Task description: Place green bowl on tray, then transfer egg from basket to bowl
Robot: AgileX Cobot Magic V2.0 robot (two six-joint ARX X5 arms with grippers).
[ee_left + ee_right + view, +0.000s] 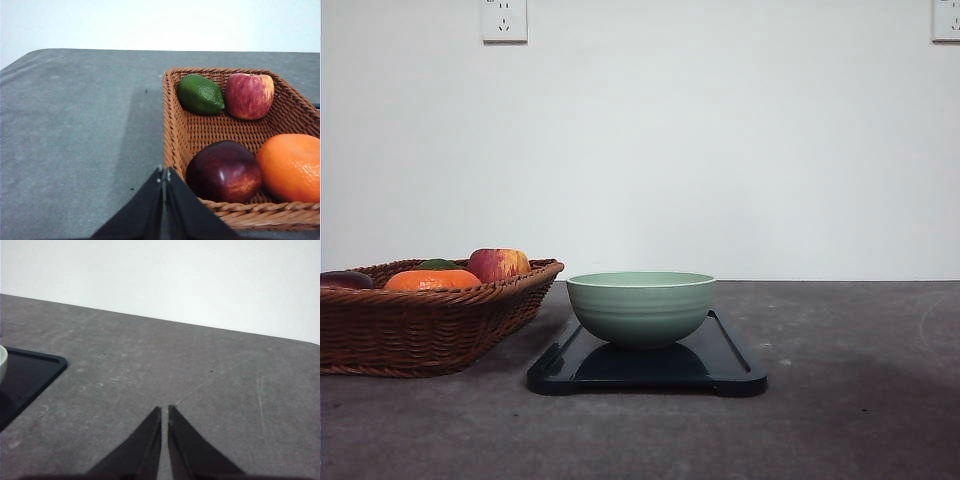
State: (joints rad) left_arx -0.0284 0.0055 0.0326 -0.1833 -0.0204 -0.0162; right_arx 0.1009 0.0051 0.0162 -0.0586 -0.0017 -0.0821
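Observation:
The green bowl (640, 308) stands upright on the black tray (732, 366) in the middle of the table. To its left sits the wicker basket (420, 330). In the left wrist view the basket (172, 130) holds fruit, and my left gripper (164, 172) hangs shut and empty just outside its near corner. The egg is out of view. My right gripper (165, 409) is shut and empty over bare table, to the right of the tray's corner (35, 371), where a sliver of the bowl's rim (2, 362) shows.
Inside the basket lie a green avocado-like fruit (200, 94), a red apple (249, 95), a dark red fruit (225, 171) and an orange (292, 167). Grey table (200, 370) stretches to the right of the tray and left of the basket. A white wall stands behind.

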